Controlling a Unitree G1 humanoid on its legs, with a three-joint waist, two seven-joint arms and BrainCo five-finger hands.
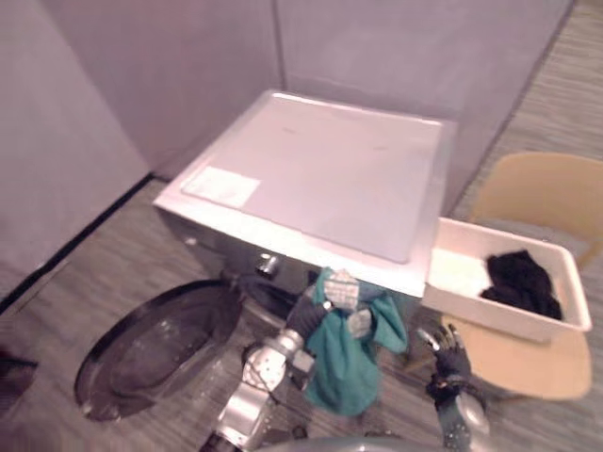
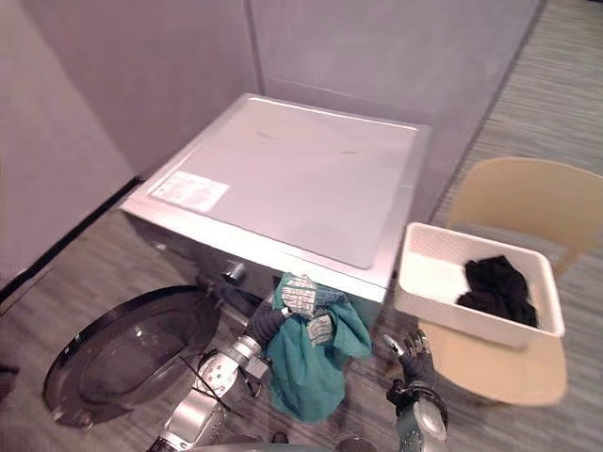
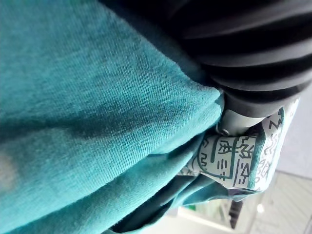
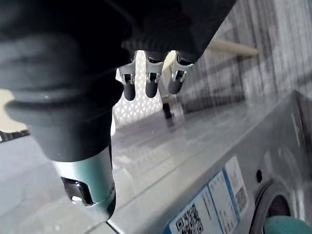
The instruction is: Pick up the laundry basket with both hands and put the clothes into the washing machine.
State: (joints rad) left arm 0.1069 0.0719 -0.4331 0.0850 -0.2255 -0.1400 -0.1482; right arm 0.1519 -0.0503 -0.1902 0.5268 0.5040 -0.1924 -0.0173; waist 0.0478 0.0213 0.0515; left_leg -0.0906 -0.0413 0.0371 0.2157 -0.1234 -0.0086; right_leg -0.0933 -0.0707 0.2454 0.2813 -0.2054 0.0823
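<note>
My left hand (image 1: 303,318) is shut on a teal garment (image 1: 349,363) bunched with a white patterned cloth (image 3: 239,161). It holds them up in front of the silver washing machine (image 1: 320,179), just under its top's front edge. The garment hangs down below the hand. The round door (image 1: 155,344) stands open at the lower left. A white laundry basket (image 1: 509,320) rests on a wooden chair (image 1: 546,193) to the right, with a black garment (image 1: 521,282) inside. My right hand (image 1: 450,356) hangs open below the basket's near corner, holding nothing; its fingers (image 4: 151,85) are relaxed.
Grey partition walls stand behind and to the left of the machine. The chair and basket press close against the machine's right side. Striped carpet runs in front, between the open door and the chair.
</note>
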